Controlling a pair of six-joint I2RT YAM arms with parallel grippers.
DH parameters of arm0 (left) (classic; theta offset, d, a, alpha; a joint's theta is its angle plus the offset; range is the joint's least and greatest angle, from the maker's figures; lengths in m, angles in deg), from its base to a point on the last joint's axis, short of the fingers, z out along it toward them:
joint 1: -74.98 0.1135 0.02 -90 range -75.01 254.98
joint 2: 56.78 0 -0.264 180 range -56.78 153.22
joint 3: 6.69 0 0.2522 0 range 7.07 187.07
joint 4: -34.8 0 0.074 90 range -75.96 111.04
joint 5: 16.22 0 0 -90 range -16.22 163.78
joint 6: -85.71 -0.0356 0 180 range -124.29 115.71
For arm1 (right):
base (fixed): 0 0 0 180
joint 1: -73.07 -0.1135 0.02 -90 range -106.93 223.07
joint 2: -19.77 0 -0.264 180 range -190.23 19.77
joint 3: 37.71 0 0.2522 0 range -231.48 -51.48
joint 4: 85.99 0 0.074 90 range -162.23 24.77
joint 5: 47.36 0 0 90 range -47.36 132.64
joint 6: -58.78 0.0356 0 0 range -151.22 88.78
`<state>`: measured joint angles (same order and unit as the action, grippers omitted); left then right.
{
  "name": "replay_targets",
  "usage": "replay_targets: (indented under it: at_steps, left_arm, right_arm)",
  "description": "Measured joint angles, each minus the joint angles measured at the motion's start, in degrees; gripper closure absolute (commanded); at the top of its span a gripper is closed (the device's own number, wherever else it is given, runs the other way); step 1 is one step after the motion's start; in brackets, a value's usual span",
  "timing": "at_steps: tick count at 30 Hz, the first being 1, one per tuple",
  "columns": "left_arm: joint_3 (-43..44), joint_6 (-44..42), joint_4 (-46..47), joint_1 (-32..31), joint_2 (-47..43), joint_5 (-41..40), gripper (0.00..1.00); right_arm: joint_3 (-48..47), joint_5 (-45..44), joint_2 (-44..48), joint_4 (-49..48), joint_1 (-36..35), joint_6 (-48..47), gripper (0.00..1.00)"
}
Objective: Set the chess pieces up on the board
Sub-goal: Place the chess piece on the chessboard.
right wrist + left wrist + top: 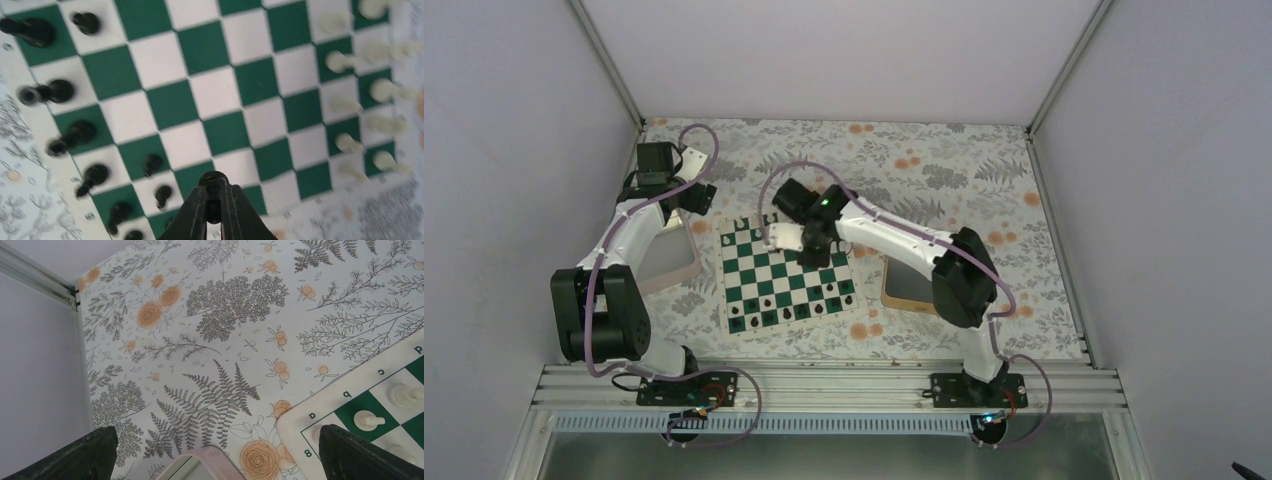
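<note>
The green and white board (pixel 786 272) lies mid-table. Several black chess pieces (pixel 766 301) stand along its near edge, and show at the left in the right wrist view (pixel 60 91). White pieces stand at the far edge (pixel 382 91). My right gripper (pixel 214 192) is shut on a black chess piece (pixel 213 181) and holds it above the board (pixel 225 132); from the top view it hovers over the board's far right part (pixel 809 243). My left gripper (pixel 215 450) is open and empty, beyond the board's far left corner (pixel 320 410), with both fingertips (pixel 350 450) wide apart.
A pinkish-rimmed tray (pixel 667 258) lies left of the board; its rim shows in the left wrist view (pixel 210 457). A gold tray (pixel 908 285) lies right of the board, under my right arm. Walls enclose the floral tablecloth (pixel 944 170) on three sides.
</note>
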<state>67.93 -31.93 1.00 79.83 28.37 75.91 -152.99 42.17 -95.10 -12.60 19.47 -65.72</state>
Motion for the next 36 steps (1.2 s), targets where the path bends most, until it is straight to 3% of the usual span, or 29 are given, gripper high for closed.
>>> replay_targets:
  at_steps: [10,36]
  left_arm:
    - [0.0,0.0,0.0,-0.3,0.0,-0.1,0.0]
    - [0.0,0.0,0.1,-0.6,0.0,-0.2,0.0]
  right_arm:
    - [0.2,5.3,-6.2,-5.1,-6.8,0.3,0.93]
    - [-0.1,8.7,-12.5,-6.4,-9.3,0.2,0.93]
